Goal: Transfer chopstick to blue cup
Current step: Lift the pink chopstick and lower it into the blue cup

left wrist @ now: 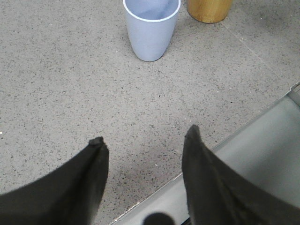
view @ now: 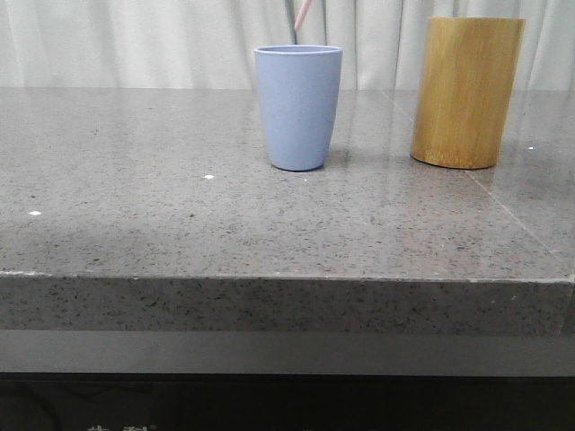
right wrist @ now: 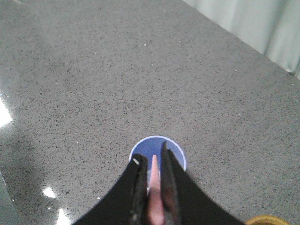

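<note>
Pale pleated curtain (view: 135, 40) hangs behind a grey speckled stone table (view: 180, 224). Blue cup (view: 298, 106) stands upright on it, and a taller tan bamboo cylinder (view: 466, 92) stands near the cup, on the side toward the robot's right, w/ a clear gap between them.

Right end effector (right wrist: 151, 165) is closed on a pale-pink chopstick (right wrist: 154, 180), pinched between its two dark fingers (right wrist: 138, 187). In the right wrist view it sits directly above the cup, w/ the stick's tip over the cup's open mouth. Front view shows only a short slanted bit of pink stick above the cup's rim, against the curtain. How far the tip is from the cup's inside: can't tell. One stick or more in the grip: can't tell either.

Left end effector (left wrist: 144, 136) is open, fingers spread wide, holding nothing. It hangs over bare table near the table's front edge, well apart from the cup, w/ both cup and cylinder visible beyond it. Cup looks hollow inside in the left wrist view.
</note>
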Controlling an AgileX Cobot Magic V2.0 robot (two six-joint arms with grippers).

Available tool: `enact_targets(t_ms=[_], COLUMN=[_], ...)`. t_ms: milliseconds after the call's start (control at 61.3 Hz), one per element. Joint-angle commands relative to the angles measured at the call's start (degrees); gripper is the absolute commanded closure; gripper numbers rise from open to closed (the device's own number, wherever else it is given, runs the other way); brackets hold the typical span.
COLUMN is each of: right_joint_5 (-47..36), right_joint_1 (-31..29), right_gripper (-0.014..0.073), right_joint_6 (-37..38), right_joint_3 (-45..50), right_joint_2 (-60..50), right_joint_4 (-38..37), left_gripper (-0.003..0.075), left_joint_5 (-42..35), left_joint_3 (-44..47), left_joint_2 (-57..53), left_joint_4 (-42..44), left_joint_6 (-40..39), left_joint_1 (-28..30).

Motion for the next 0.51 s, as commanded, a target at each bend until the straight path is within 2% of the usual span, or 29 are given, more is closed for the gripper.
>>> enact_targets(t_ms=[0,277,342,489], right_joint_5=[-5.06,-5.60,-5.47,-4.81], right_joint_1=[1.20,1.35,1.35,1.35], right_gripper=[0.0675,0.0659,0.0614,0.0401], right_joint_6=[-0.77,-0.72,-0.60,-0.40], right_joint_3=[-1.19,-1.19,-1.19,-1.19], right_joint_2=[0.24,5.80,6.73,7.65], right_joint_4=[-0.66,-0.76,-0.28,0.88], left_gripper=[0.0352,0.0352,0.0352,0.0352], left_joint_5=[-3.73,-3.73,-3.73,-3.73], left_joint_3=[-1.48,-1.48,-1.48,-1.48], left_joint_2=[-0.61,-0.61,-0.61,-0.61], left_joint_4=[-0.47,-0.47,-0.47,-0.47], left_joint_6=[-0.58,-0.58,-0.58,-0.58], left_joint_1=[-0.40,-0.40,-0.40,-0.40])
